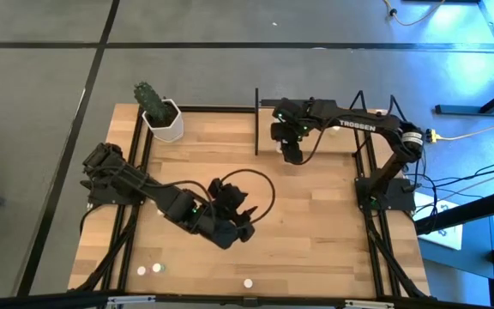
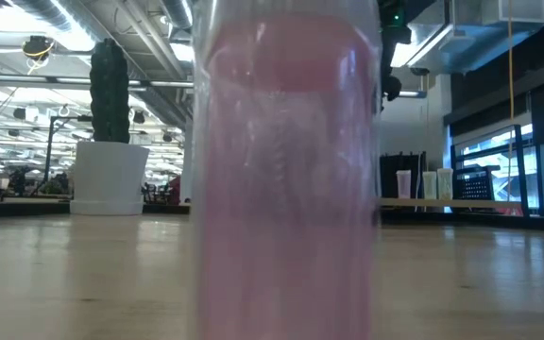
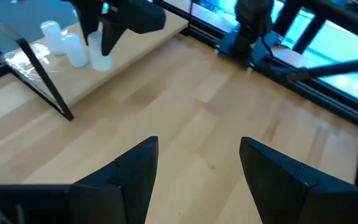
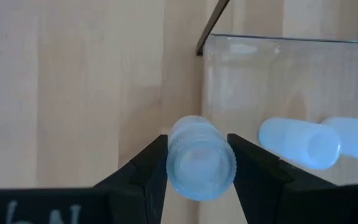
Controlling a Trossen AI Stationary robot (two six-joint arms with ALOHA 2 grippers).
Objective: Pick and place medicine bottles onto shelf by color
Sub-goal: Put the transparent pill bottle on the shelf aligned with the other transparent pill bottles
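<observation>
The right tool [image 4: 197,163] pinches one white-capped medicine bottle [image 4: 199,157] from both sides, cap up, so it can go down straight at the shelf [image 4: 278,74] edge. Just beside it, two more white bottles [image 4: 316,142] stand on the shelf, likely the same color group. The left tool [image 3: 197,174] moves part open and empty over the bare surface [image 3: 229,106].

Whitish bottle [image 4: 200,157] upright at shelf [image 4: 278,74] edge, two bottles [image 4: 300,144] on shelf, three [image 1: 248,282] near table's front edge
</observation>
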